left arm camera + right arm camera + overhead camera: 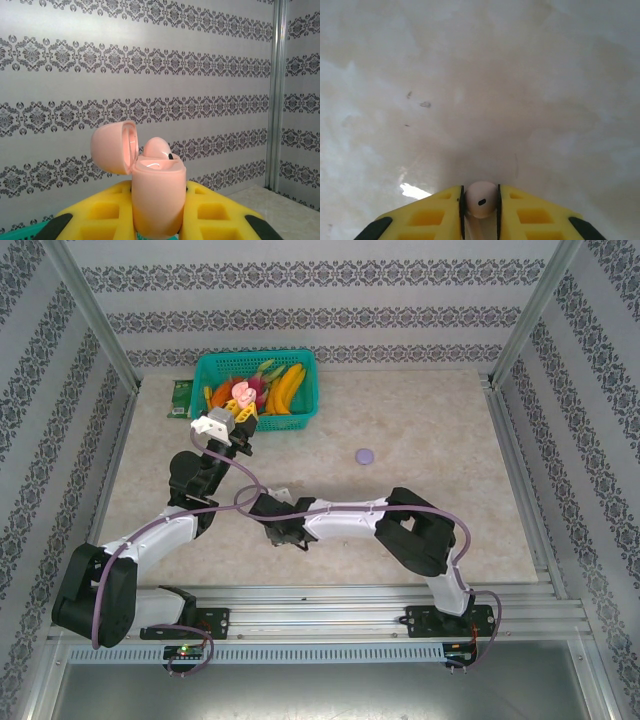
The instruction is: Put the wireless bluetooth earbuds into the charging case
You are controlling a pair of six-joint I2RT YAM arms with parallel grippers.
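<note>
Midpoint of earbud job: left gripper [159, 200] clamped on pink charging case [157, 205], lid open, w/ first earbud [156, 146] already seated inside. Right gripper [481, 190], low over table [480, 75], pinches second earbud [481, 201] btwn its fingers. Left to do, by the look of it: carry that bud to case, seat it beside the first.

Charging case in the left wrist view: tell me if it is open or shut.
Open: the charging case has its lid swung back to the left, and a pink earbud sits inside.
</note>
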